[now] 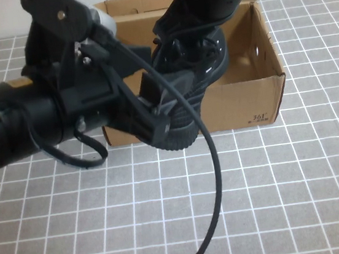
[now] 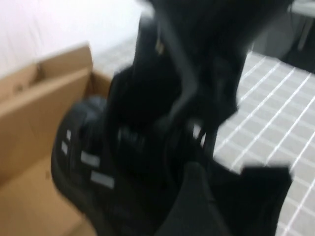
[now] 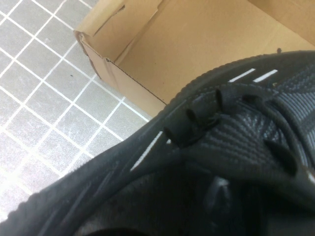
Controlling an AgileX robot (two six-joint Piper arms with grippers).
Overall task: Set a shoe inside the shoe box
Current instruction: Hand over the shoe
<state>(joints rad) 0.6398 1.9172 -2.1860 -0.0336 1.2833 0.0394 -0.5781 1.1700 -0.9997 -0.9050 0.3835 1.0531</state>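
Observation:
The black shoe (image 1: 204, 79) hangs tilted over the front wall of the brown shoe box (image 1: 259, 100), toe inside and heel sticking out in front. My right gripper (image 1: 190, 41) comes down from above and is shut on the shoe's top by the laces. The shoe (image 3: 236, 118) fills the right wrist view, with the box (image 3: 162, 54) behind it. My left gripper (image 1: 158, 113) sits at the heel, jaws apart and open. The left wrist view shows the shoe (image 2: 83, 167) with white dashes, the box (image 2: 44, 98) and the left gripper (image 2: 229, 182).
The grey tiled tabletop (image 1: 277, 200) spreads in front of the box. A black cable (image 1: 216, 177) loops down from the left arm across it. The right arm (image 2: 187, 59) stands over the shoe. The box's back flap (image 1: 136, 6) stands upright.

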